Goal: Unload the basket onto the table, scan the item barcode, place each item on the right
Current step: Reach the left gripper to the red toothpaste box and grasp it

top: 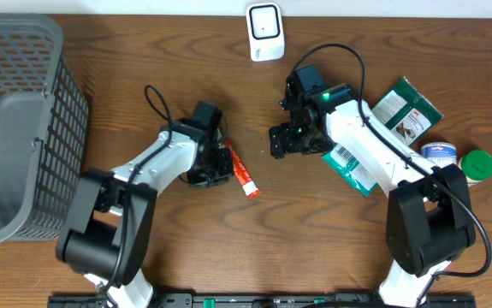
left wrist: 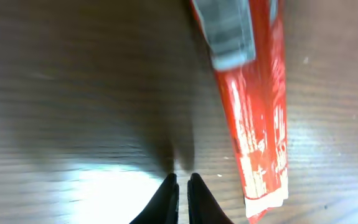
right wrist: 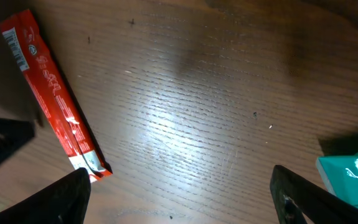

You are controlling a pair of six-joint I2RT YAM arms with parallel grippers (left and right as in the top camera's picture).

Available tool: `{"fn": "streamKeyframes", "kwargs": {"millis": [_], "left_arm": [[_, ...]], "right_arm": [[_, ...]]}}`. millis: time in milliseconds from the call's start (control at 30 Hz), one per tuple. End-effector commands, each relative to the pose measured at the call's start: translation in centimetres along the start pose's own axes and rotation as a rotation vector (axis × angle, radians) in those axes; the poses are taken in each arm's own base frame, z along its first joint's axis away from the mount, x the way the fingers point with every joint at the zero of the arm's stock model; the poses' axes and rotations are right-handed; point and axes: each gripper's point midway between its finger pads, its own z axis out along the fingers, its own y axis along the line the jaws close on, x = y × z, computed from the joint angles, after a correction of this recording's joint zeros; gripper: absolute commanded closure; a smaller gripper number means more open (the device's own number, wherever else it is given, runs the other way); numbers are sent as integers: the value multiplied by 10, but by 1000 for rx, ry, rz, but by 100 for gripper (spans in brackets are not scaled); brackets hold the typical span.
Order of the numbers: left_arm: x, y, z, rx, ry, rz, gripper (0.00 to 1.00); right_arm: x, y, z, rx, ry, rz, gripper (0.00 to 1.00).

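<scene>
Left gripper point(left wrist: 182, 182) is closed on nothing, its 2 fingers meeting just left of the red packet point(left wrist: 253, 112). Right gripper point(right wrist: 179, 198) hovers open beside a teal pouch point(right wrist: 353, 180).

- Overhead view: bright, even light from above. The worktop point(top: 254, 257) grain is sharp, and only soft, short shadows lie under the arms point(top: 164, 158).
- Left wrist view: dim and soft throughout. The red packet point(left wrist: 253, 106) is blurred and its print unreadable, worst near the upper edge.
- In that same view a white glare patch sits on the wood just left of the left end effector point(left wrist: 183, 182), whose dark tips are out of focus. A broad shadow darkens the middle.
- Right wrist view: the grain is sharper, with pale glare at the centre and corners falling into darkness. The right end effector point(right wrist: 180, 174) shows as black silhouettes.
</scene>
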Motion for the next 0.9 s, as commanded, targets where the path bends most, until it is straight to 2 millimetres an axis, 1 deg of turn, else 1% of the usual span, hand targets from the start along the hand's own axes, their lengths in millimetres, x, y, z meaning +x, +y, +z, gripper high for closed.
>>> {"fn": "streamKeyframes", "kwargs": {"millis": [0,67,167,200,333,433,533,567,600,733,867], "left_arm": [[-19,3,-24,-54,-128,9,89],[-30,7,-27,-84,-182,13,86],[-39,2,-23,-68,-214,25,83],[-41,0,-22,-62,-223,30,78],[-44,-10,-11,-44,-240,59,69],[-44,-13,-2,-55,-239,77,68],[-50,-4,0,-108,-270,49,68],[-52,1,1,-132,-283,26,67],[-53,3,2,-139,-286,22,63],[-51,4,13,-147,-268,10,62],[-51,4,19,-150,-262,15,62]], "right_arm": [[0,2,-1,3,-4,-16,14],[0,3,-1,2,-5,-18,11],[1,3,-1,3,-1,-18,9],[2,3,-1,4,0,-19,9],[1,4,-1,3,-3,-21,9],[1,4,-1,2,-3,-22,9],[1,5,-1,2,-3,-25,9],[2,5,-1,2,-2,-25,9],[2,5,-1,2,-2,-25,9],[1,5,-1,1,-4,-25,9],[1,6,-1,1,-5,-25,9]]}}
